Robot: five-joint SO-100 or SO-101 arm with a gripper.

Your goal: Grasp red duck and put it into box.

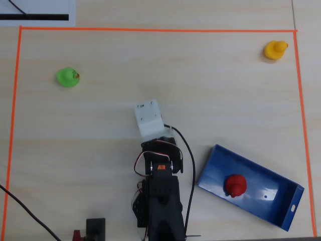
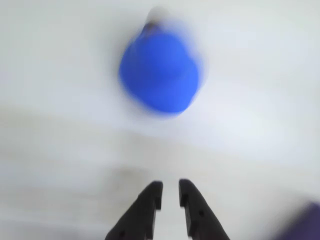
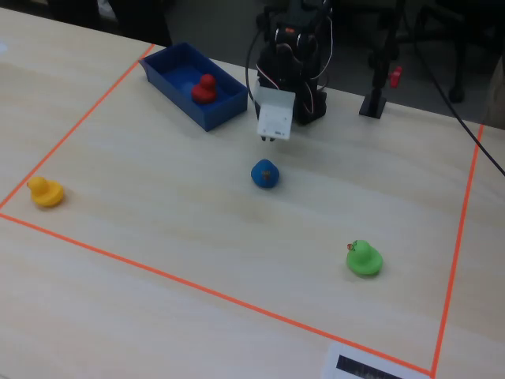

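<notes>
The red duck (image 1: 234, 185) sits inside the box (image 1: 281, 202), in the half of the tray nearer the arm in the overhead view; the fixed view shows it upright on the tray floor (image 3: 204, 88). Judging from how things lie, the placing looks done.

We judge the duck light, glossy and somewhat soft, a hollow rubber toy that would give a little under pressure. Its smooth rounded skin could slip out of a pinch taken too high. If we had to take it again, we would close across the broad lower body, below the head, coming straight down so the tray's low walls stay clear.

The arm is folded back over its base at the counter's (image 1: 100, 150) edge, with the white wrist housing tilted forward and down over the middle of the marked area. In the wrist view the end effector (image 2: 170, 192) points at bare counter, its two dark fingers nearly together with only a narrow slit between them and nothing held. The blue duck (image 2: 160, 72) lies just ahead of the tips, blurred. In the fixed view that duck (image 3: 265, 174) sits just in front of the wrist. The green duck (image 1: 67, 77) and yellow duck (image 1: 275, 49) lie well apart, near the orange tape.
</notes>
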